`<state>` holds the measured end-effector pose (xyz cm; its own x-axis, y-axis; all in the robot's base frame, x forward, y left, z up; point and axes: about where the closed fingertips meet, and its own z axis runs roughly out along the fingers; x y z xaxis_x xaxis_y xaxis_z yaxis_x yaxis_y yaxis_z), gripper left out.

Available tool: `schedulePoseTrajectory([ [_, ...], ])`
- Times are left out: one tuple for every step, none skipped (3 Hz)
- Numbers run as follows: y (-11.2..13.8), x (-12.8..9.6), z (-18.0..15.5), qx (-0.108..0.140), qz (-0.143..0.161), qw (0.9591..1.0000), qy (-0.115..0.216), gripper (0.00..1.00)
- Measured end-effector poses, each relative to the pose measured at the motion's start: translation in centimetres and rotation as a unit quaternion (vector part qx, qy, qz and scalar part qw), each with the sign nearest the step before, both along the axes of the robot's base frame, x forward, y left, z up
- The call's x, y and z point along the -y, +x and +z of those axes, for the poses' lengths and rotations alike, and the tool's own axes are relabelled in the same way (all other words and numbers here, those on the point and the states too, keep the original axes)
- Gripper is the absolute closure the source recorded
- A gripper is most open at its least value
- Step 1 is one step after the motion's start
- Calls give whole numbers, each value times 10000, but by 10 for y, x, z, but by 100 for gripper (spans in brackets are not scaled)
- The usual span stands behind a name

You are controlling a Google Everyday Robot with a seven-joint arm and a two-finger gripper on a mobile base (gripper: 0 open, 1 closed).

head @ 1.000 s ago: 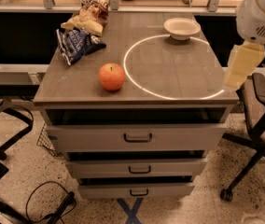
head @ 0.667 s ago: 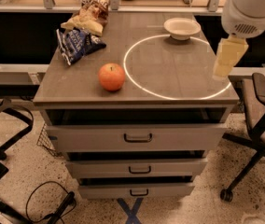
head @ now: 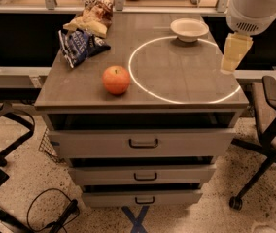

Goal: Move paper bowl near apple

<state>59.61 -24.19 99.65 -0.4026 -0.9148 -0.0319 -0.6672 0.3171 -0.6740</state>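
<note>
The off-white paper bowl [head: 189, 29] sits at the far right of the grey cabinet top [head: 177, 76], on the far edge of a white circle marked on it. The orange-red apple [head: 116, 79] rests near the front left of the top, just outside the circle. My gripper [head: 234, 53] hangs from the white arm at the upper right, over the right edge of the top, to the right of and nearer than the bowl. It holds nothing that I can see.
Two snack bags, one blue [head: 79, 45] and one yellow [head: 93, 16], lie at the far left of the top. Drawers [head: 143, 142] are below. Office chairs stand at the right [head: 274, 125] and left [head: 2, 144]. A cable lies on the floor.
My arm and gripper have moved left and farther back, from beside the right front corner to over the right edge, closer to the bowl. Bowl and apple have not moved.
</note>
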Motion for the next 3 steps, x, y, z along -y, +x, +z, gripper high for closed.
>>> schedulePoseTrajectory([
  [15,5,-1,257,334,9990,148,0],
  [55,7,1,627,979,9913,621,0],
  [103,9,-9,742,1524,9806,987,0],
])
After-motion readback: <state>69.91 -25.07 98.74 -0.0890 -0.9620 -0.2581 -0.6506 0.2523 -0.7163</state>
